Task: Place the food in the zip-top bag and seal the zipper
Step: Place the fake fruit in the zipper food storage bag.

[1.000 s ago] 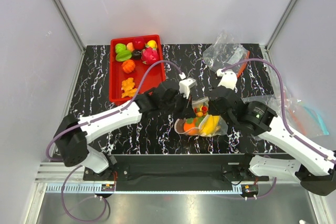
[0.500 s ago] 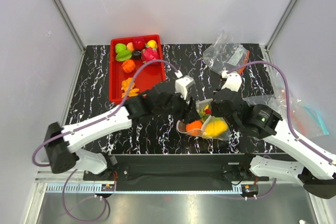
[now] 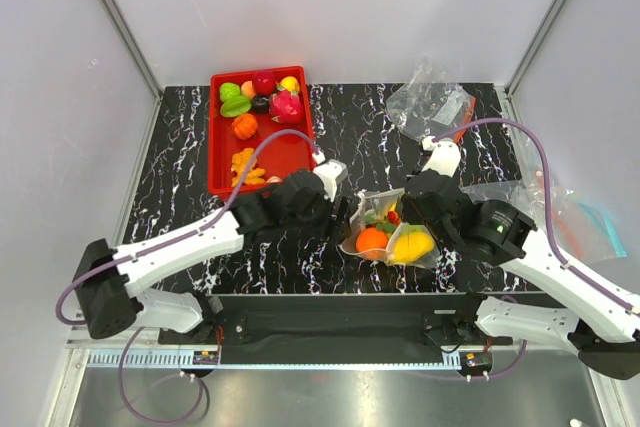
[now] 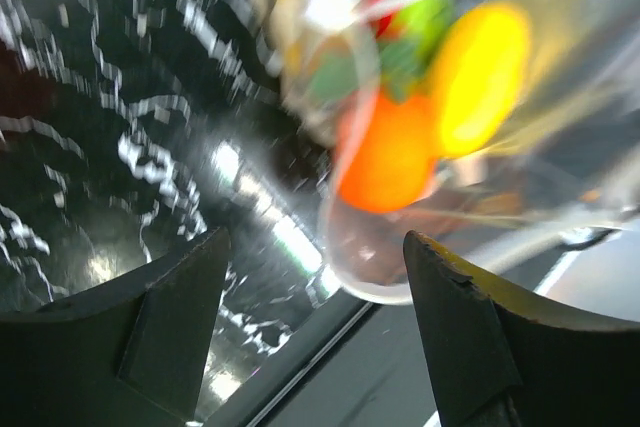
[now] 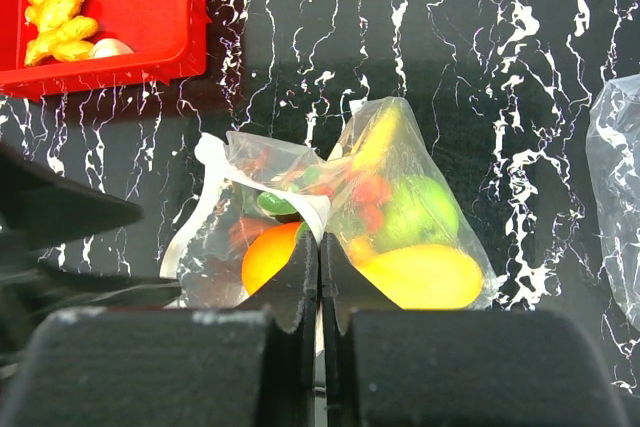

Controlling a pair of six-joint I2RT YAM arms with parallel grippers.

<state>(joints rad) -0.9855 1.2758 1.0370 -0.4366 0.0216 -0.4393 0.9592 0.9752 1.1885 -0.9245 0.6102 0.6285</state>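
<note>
The zip-top bag [image 3: 392,234] hangs from my right gripper above the black marble table near its front edge, with the food inside it. In the right wrist view the bag [image 5: 440,172] shows the orange [image 5: 266,257], the yellow oval fruit [image 5: 425,277] and the green apple [image 5: 420,209]. My right gripper [image 5: 319,244] is shut on the bag's whitish mouth strip, the zipper [image 5: 213,169]. My left gripper [image 3: 338,217] stands open just left of the bag and holds nothing. In the blurred left wrist view, the orange [image 4: 385,152] sits beyond its open fingers [image 4: 190,287].
A red tray [image 3: 222,175] with several other toy foods stands at the back left. Other clear bags lie at the back right [image 3: 430,102] and at the right edge [image 3: 545,202]. The table's front edge runs just below the zip-top bag.
My left gripper has opened, let go of the bag and drawn back to the left. The bag has shifted a little, and the right gripper still holds it.
</note>
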